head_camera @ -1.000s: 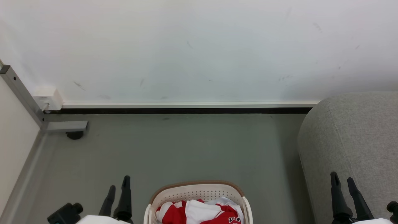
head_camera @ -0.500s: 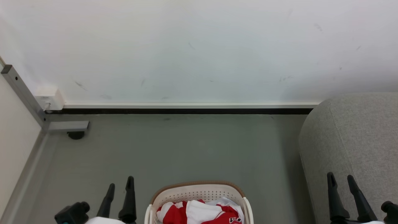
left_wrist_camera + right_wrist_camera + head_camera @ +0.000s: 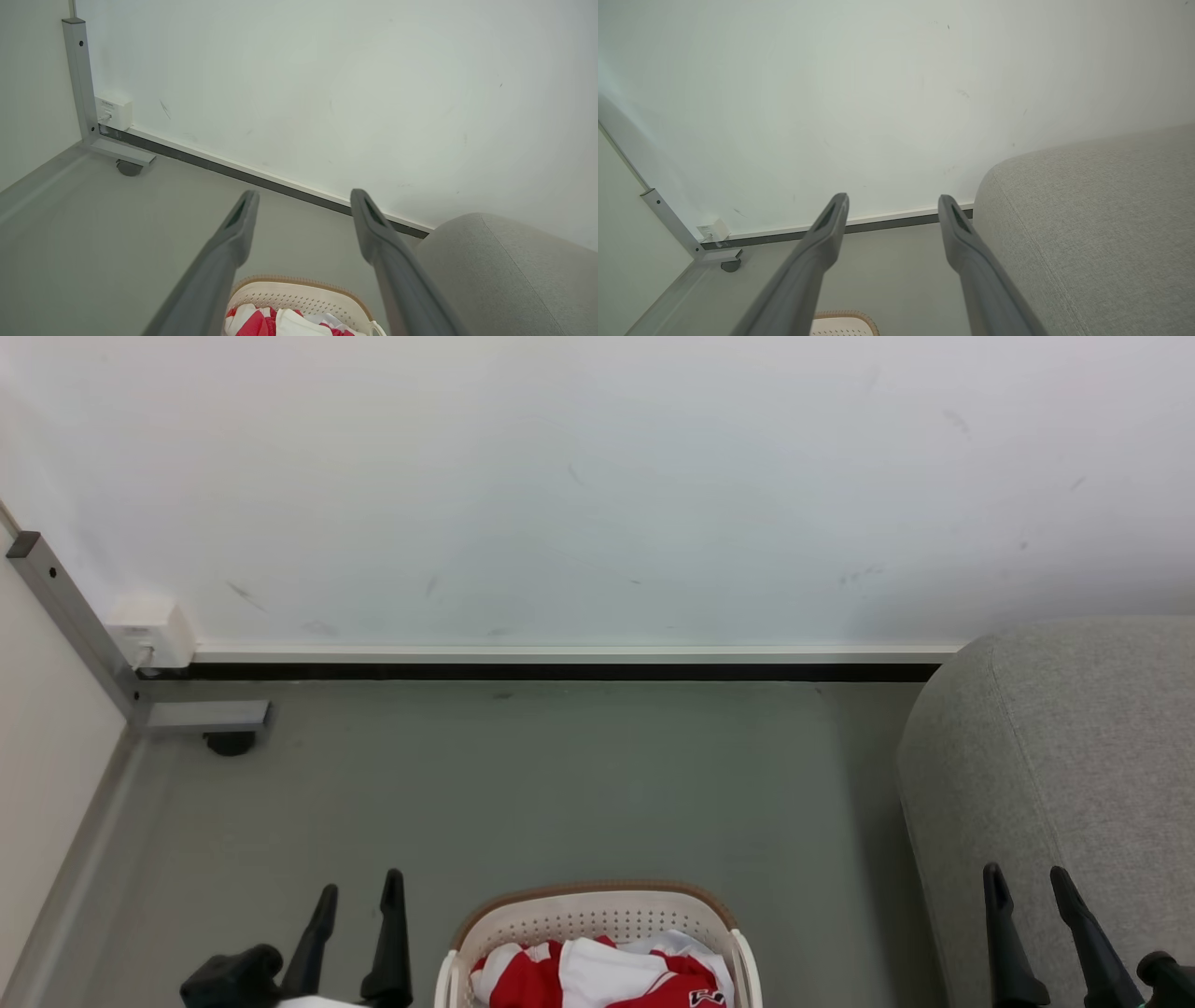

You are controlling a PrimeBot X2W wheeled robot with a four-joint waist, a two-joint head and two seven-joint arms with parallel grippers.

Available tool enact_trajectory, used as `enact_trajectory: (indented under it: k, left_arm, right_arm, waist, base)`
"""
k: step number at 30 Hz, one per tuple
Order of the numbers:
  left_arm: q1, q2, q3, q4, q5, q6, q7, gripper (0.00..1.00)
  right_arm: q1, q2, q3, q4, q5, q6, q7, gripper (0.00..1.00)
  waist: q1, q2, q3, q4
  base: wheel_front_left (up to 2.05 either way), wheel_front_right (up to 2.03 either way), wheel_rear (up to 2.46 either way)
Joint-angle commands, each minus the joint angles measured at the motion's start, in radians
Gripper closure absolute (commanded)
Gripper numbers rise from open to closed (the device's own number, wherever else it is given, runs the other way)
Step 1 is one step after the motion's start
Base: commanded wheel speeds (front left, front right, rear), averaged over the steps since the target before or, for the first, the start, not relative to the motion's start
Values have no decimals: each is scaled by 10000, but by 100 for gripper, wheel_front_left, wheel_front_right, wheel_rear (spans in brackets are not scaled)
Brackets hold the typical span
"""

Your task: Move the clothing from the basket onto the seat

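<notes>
Both fingers of the left gripper [image 3: 360, 887] are spread, empty, beside the basket [image 3: 597, 889], where the clothing [image 3: 597, 975] is piled. A thick fold should be pinched, not the rim. The right gripper [image 3: 1025, 875], by the seat [image 3: 1074, 756], is spread empty too.

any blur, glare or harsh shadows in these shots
Head view: even, soft light, sharp, no glare; faint shadow on the floor beside the seat. Left wrist view: left end effector close up, slightly soft. Right wrist view: wall evenly lit.
</notes>
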Motion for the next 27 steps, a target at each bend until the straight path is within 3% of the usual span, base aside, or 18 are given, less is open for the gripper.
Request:
enact_trajectory:
  k: [1,27]
  left_arm:
    - [29,85,3,-83,337,57,-133,0]
    - [303,103,-110,302,2652,77,-676,0]
  right_arm:
    - [80,-90,-52,-57,-268,-13,-112,0]
    - [375,150,-226,412,-1249,-18,-668,0]
  waist:
    - [0,0,-2,-5]
    - [0,0,-6,-161]
  base:
    - [0,0,0]
    - [0,0,0]
